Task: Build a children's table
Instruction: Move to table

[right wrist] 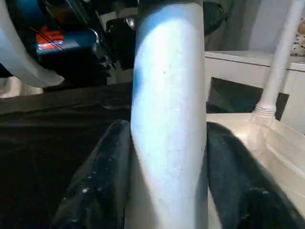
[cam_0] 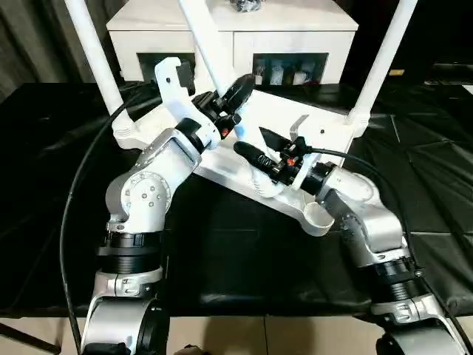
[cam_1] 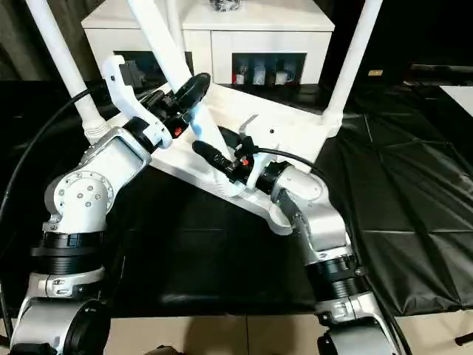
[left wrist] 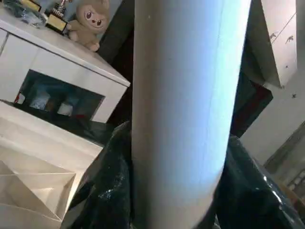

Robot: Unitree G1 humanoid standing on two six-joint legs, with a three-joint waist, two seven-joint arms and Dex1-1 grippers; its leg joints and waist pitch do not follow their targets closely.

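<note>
Both grippers, left (cam_0: 235,96) and right (cam_0: 255,151), pinch one leg (cam_0: 214,63); I judge it not yet seated; next I must turn it into the top (cam_0: 325,129).

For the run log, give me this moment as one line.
stage: table leg fitting | left gripper: shut on fourth leg, high | right gripper: shut on fourth leg, low | tabletop: upside down, three legs upright

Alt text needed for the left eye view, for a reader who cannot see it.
Both grippers close around one leaning white leg of the upside-down children's table: left gripper higher, right gripper lower near its base. Three other legs stand upright; a white cabinet sits behind.
</note>
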